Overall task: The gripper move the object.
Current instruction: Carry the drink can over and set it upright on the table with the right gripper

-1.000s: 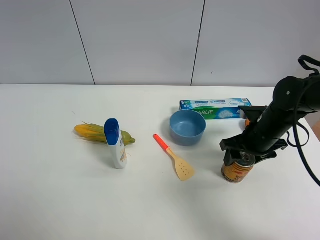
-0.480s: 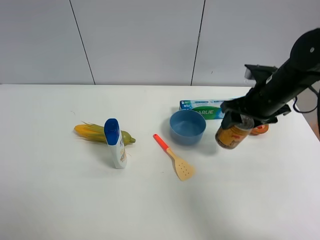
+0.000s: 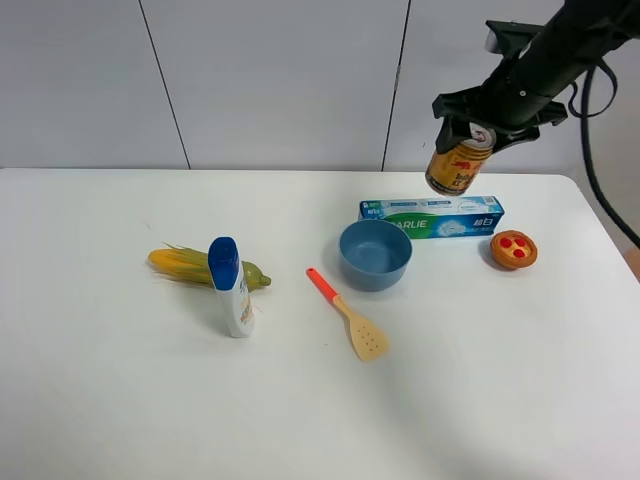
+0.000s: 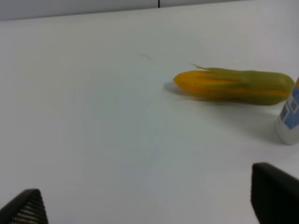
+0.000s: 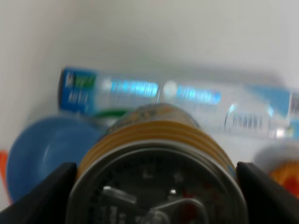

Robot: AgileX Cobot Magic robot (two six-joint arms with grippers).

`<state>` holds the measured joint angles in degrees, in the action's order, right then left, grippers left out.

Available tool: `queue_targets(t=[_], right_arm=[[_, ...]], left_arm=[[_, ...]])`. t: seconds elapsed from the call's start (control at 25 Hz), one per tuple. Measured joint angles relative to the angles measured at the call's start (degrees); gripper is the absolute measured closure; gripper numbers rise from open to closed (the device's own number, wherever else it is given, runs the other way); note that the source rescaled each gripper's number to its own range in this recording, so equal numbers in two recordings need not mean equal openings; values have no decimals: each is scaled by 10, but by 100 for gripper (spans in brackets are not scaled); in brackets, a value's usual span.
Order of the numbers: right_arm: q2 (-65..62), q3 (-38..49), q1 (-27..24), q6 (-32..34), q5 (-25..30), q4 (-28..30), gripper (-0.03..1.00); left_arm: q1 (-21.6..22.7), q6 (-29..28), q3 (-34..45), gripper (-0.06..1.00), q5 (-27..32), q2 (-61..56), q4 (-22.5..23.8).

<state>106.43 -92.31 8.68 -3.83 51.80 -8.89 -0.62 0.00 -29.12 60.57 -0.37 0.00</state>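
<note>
The orange-gold drink can (image 3: 455, 167) hangs tilted high in the air, above the toothpaste box (image 3: 432, 217) at the back right. My right gripper (image 3: 482, 122) is shut on the can's top. In the right wrist view the can's silver pull-tab top (image 5: 156, 186) fills the frame between the two black fingers (image 5: 42, 193). My left gripper (image 4: 149, 205) is open and empty; only its two finger ends (image 4: 275, 196) show, high over bare table near the corn cob (image 4: 233, 85). The left arm is out of the exterior view.
A blue bowl (image 3: 375, 254) sits in front of the toothpaste box. A round orange tart (image 3: 514, 249) lies to the right. An orange-handled spatula (image 3: 350, 317), a blue-capped white bottle (image 3: 230, 287) and the corn cob (image 3: 205, 267) lie on the white table (image 3: 120, 400).
My right gripper has lifted the can off the table at the front right and carried it up and back, above the toothpaste box. The tart, hidden before, now shows.
</note>
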Motion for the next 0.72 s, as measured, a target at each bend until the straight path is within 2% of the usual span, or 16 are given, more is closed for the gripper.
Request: queue_targets(t=[0.4, 0.72], right_arm=[[200, -194, -17, 1, 10, -7, 96], [260, -219, -24, -5, 11, -6, 96]], left_arm=[[0, 0, 0, -6, 0, 0, 0], [0, 0, 0, -6, 0, 0, 0]])
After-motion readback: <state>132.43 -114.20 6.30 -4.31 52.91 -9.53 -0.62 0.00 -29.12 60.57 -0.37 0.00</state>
